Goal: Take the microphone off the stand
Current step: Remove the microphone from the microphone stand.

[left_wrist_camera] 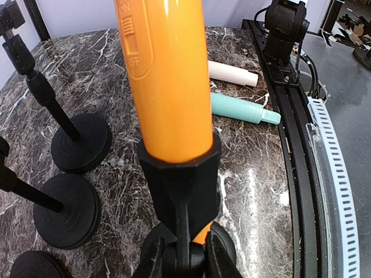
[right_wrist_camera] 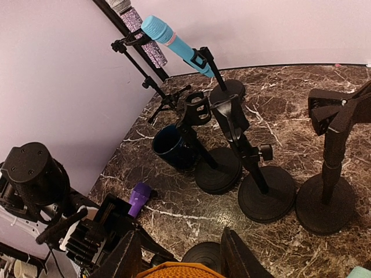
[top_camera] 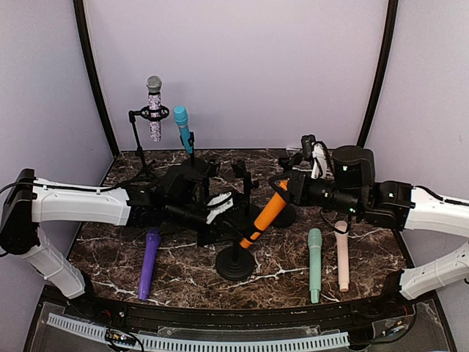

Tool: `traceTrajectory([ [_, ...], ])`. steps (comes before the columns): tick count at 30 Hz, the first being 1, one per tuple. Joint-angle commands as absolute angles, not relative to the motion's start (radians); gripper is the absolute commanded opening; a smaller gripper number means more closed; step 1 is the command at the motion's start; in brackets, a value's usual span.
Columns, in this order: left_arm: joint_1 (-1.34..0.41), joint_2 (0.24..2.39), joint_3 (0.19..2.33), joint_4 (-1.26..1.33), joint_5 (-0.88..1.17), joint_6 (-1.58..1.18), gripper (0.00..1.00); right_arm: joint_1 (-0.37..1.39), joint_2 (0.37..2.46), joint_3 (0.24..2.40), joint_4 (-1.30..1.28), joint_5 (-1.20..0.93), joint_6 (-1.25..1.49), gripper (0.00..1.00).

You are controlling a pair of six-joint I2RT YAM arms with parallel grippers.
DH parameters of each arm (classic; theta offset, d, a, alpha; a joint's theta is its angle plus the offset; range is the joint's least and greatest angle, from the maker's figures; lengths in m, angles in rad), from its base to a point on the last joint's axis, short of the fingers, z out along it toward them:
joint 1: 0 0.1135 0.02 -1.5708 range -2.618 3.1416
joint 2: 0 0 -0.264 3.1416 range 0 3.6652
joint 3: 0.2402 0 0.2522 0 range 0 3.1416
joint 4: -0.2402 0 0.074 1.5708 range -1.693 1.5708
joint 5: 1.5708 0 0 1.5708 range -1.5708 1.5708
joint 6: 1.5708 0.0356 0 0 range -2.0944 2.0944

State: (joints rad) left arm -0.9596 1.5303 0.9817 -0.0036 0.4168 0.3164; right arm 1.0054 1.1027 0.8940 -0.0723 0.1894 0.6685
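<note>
**Top external.** Orange microphone: glossy and tilted, seated in the stand at the front centre of the table. Left gripper sits at its lower end and right gripper at its upper end. Purple microphone lies to the left, mint microphone to the right; bare marble lies between them and the stand.

**Left wrist.** The orange body carries a moulded switch and sits in the black clip. The jaws are nearly closed, pinching the stand's joint beneath the clip. Empty stand bases are near on one side, the edge rail on the other.

**Right wrist.** The fingers are partly parted, closed against the orange mesh head. Empty stands crowd the space ahead.
</note>
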Motion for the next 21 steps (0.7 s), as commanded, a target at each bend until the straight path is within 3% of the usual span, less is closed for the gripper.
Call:
traceTrajectory([
  [1, -0.980, 1.571, 0.972, -0.090, 0.382, 0.362, 0.00, 0.991, 1.113, 0.947, -0.099, 0.279, 0.753, 0.00],
  [13, -0.983, 1.587, 0.978, -0.103, 0.385, 0.369, 0.00, 0.979, 1.051, 0.892, -0.016, 0.145, 0.585, 0.00],
  [21, -0.982, 1.597, 0.985, -0.113, 0.393, 0.372, 0.00, 0.965, 0.982, 0.834, 0.114, -0.051, 0.478, 0.00],
])
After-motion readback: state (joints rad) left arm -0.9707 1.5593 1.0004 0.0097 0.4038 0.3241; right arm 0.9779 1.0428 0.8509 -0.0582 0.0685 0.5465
